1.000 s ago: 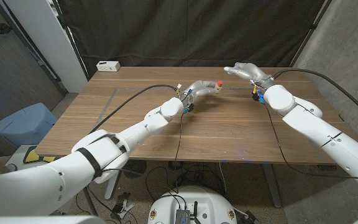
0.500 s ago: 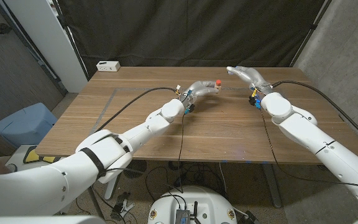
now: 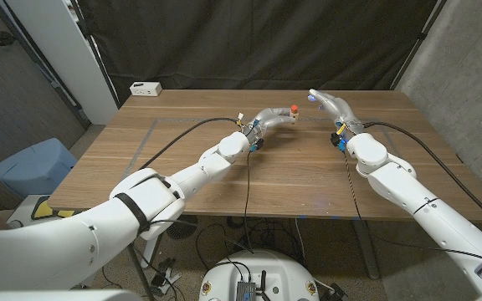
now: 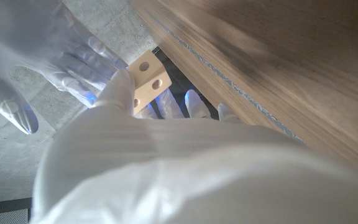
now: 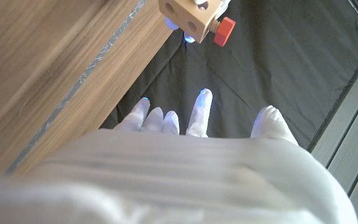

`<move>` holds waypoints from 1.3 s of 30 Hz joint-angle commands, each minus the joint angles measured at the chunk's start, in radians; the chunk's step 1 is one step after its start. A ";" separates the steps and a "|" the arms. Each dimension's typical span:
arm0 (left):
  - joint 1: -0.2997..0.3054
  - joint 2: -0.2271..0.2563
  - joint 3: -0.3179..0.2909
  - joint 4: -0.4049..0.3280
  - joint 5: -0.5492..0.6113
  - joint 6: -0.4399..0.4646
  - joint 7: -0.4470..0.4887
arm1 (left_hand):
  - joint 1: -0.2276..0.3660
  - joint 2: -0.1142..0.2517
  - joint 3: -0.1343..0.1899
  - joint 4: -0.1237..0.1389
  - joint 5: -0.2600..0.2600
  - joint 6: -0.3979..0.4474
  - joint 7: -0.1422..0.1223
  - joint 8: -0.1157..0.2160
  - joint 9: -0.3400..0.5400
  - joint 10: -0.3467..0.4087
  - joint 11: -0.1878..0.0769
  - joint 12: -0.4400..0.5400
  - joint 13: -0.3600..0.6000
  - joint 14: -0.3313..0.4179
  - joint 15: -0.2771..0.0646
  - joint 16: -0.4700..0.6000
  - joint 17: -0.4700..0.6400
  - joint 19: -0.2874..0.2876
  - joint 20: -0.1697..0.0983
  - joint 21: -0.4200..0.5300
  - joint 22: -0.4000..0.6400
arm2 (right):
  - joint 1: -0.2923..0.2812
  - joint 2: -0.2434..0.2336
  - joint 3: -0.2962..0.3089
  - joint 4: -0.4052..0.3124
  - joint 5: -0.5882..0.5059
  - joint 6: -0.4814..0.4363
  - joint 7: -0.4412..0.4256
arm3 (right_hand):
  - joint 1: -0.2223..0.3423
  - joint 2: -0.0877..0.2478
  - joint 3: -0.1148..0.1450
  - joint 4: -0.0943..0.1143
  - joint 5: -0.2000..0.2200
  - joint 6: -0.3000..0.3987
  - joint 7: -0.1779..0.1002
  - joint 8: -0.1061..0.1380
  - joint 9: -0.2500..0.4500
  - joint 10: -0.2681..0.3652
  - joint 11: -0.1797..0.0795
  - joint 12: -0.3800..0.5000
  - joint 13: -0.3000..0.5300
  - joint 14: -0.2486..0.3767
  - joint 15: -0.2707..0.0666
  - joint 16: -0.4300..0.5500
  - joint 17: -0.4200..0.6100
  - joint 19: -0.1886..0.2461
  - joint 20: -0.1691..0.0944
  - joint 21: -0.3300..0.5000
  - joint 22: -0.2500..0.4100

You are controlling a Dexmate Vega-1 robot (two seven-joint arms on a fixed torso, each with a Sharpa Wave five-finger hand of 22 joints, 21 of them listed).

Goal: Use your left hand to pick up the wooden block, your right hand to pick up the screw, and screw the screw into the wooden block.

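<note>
Head view: your left hand (image 3: 273, 118) holds the pale wooden block with round holes (image 4: 146, 77) up over the wooden table (image 3: 182, 167).
A red-headed screw (image 5: 224, 31) already sits in the block's side; your right hand (image 3: 329, 104) hovers near it, fingers apart, holding nothing. You're at the screwing-in step, I'd say: next, close your fingertips on that red head and twist.

We see the right hand (image 3: 328, 104) now drawn nearer the wooden block (image 3: 288, 115) held by the left hand (image 3: 273, 119), while its forearm swings inward over the worktop (image 3: 182, 167).
</note>
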 commanded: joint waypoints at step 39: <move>0.026 -0.007 -0.009 -0.028 -0.041 0.048 -0.034 | -0.012 -0.003 0.007 0.002 0.003 0.001 0.000 0.003 0.005 0.008 0.000 0.004 0.002 0.003 -0.037 -0.001 0.001 -0.002 0.006 0.004 0.005 | 0.050 0.046 -0.075 0.217 0.144 0.229 0.197 | -0.165 0.085 -0.032 0.044 -0.004 -0.133 -0.055 -0.327 -0.006 -0.379 -0.052 -0.029 -0.024 -0.371 0.044 -0.024 0.001 -0.293 0.007 -0.015 0.002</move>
